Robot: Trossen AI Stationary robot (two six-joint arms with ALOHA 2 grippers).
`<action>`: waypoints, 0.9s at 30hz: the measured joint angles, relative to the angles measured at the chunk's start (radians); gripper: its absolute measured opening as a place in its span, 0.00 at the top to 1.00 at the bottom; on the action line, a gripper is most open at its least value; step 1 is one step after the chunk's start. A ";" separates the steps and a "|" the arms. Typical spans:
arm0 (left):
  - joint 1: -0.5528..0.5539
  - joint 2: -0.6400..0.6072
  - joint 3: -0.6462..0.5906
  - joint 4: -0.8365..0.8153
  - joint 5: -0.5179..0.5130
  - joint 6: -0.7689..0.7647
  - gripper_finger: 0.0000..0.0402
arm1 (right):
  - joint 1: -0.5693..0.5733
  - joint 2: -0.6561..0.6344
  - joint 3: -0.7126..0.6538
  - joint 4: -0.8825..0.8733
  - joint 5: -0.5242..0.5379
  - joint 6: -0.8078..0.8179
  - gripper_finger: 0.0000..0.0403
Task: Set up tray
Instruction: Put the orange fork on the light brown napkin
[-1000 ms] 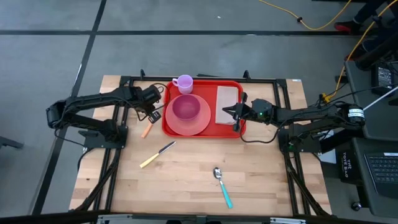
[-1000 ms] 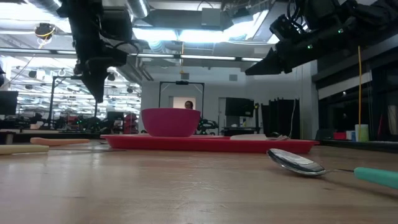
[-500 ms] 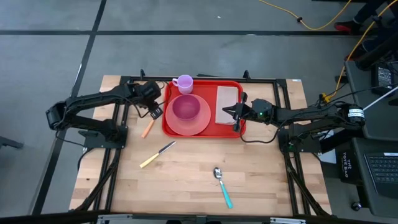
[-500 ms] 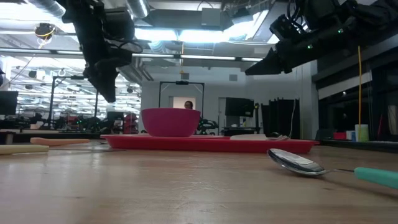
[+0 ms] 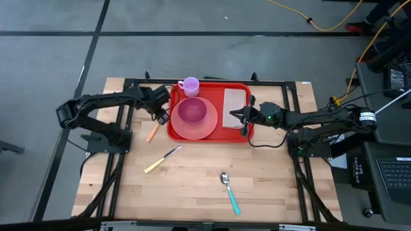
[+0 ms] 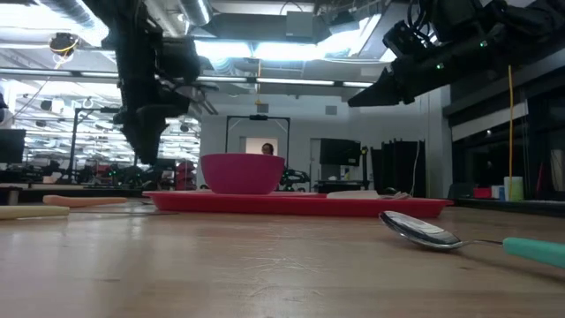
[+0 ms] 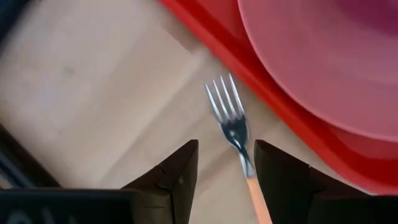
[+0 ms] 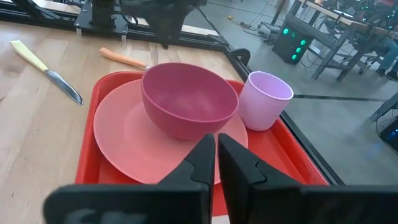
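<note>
The red tray lies at the table's far middle. On it are a pink plate with a magenta bowl, a lilac cup in the far left corner, and a beige napkin. An orange-handled fork lies flat on the table just left of the tray. My left gripper hangs open above its tines, clear of them. My right gripper hovers shut over the tray's right side beside the napkin, and is seen shut in the right wrist view.
A yellow-handled knife lies on the table near the left middle. A teal-handled spoon lies toward the near edge. Black frame rails run around the table. Bare wood lies between the tray and the near edge.
My left gripper has opened over the fork, and it has come down a little and toward the tray. The fork stays where it lay on the table.
</note>
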 joint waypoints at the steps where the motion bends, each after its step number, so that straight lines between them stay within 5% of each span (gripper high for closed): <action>1: 0.000 0.016 0.000 -0.006 0.021 -0.002 0.63 | 0.000 0.000 0.000 -0.001 0.000 0.000 0.94; 6: -0.002 0.081 0.000 -0.014 0.100 -0.035 0.62 | 0.000 0.000 0.000 -0.034 0.000 0.000 0.94; 27: -0.231 0.127 -0.069 -0.050 -0.033 -0.303 0.64 | 0.000 0.000 0.000 -0.114 -0.001 0.056 0.94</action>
